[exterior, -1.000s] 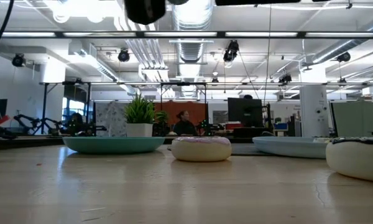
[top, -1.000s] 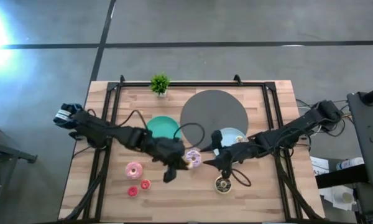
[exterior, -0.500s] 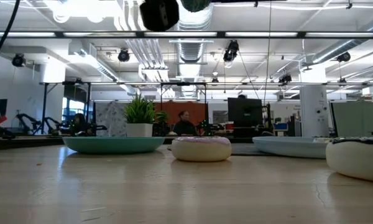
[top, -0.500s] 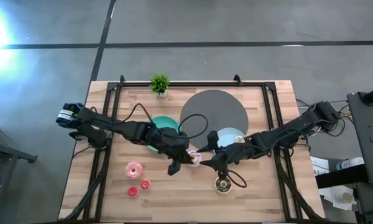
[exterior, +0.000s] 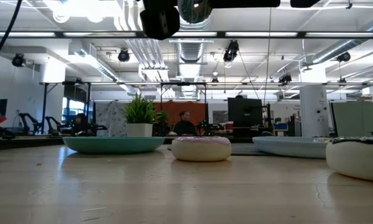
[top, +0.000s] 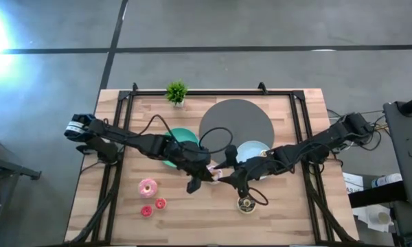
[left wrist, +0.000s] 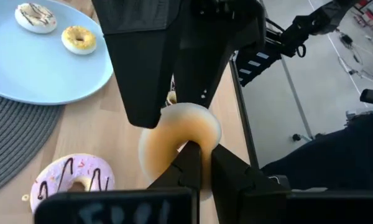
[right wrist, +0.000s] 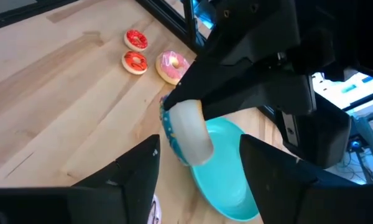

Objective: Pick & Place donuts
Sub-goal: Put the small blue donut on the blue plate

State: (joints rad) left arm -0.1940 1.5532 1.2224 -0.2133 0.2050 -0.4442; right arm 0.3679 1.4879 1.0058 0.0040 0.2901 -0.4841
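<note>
My left gripper [top: 200, 177] is shut on a small donut [right wrist: 185, 134] with a cream body and pale blue frosting, held in the air over the table's middle. My right gripper [top: 226, 180] faces it, open, with its fingers [right wrist: 140, 171] on either side of that donut; whether they touch it I cannot tell. Below them the lilac-white frosted donut [exterior: 201, 149] lies flat on the wood. The pink donut [top: 147, 186], two tiny red ones [top: 161, 203] and the chocolate brown one [top: 246, 204] lie toward the near edge. Two tiny donuts [left wrist: 78, 38] sit on the pale blue plate [left wrist: 31, 68]. My left gripper holds the cream donut by its ring [left wrist: 174, 140]. One finger [left wrist: 188, 163] reaches into the hole and the other [left wrist: 236, 177] stands outside the ring. The donut is lifted clear of the table and stands on edge, frosting turned to one side.
The teal plate [top: 180, 139] lies partly under the left arm, and the pale blue plate [top: 255, 148] under the right arm. The big grey disc [top: 235, 123] and a small potted plant [top: 176, 91] stand toward the far edge. Bare wood shows along the near edge.
The left gripper has moved a little toward the table's right and far edge, carrying the donut. The right gripper has moved toward the table's left, closing in on the left gripper until the two face each other above the lilac-white donut.
</note>
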